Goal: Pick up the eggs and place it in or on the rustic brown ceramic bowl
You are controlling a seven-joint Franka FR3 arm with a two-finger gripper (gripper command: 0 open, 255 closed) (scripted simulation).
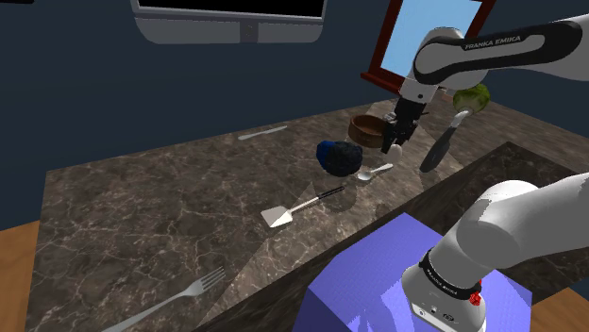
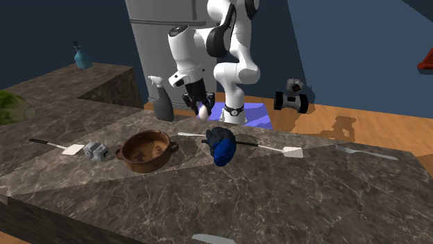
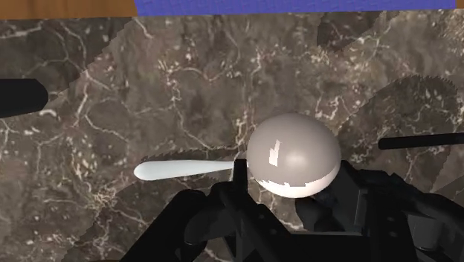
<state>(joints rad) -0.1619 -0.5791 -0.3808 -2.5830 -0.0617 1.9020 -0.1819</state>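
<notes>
above the dark veined marble desk (image 1: 151,203), the jaws hang clear of the surface and are closed on a smooth white egg (image 1: 395,149), which sits between the two black fingers (image 3: 372,201). from the wrist camera the egg (image 3: 294,155) covers the bowl end of a white spoon (image 3: 186,170) lying flat on the desk below, so that only the spoon's handle sticks out to one side.

in the shoulder view the egg hovers just to the right of the brown bowl (image 1: 366,128) and above the spoon (image 1: 375,173). the bowl stands upright on the desk and nothing can be seen inside it. a crumpled dark blue lump (image 1: 338,157) lies just beside the bowl, nearer the camera. a spatula with a black handle and a pale blade (image 1: 293,209) lies near the desk's front edge, a fork (image 1: 175,302) lies well apart at the lower left, and a knife (image 1: 262,133) lies near the far edge.

from the second exterior view the egg (image 2: 204,109) is in the air behind the gap between the bowl (image 2: 144,154) and the blue lump (image 2: 222,145), on the robot's side of them. the bowl has two small handles and a mottled brown inside. a small grey block (image 2: 97,150) sits just beside it to that view's left. the white arm (image 2: 229,41) rises from the blue stand (image 2: 253,111), and a grey spray bottle (image 2: 162,100) stands on the desk.
</notes>
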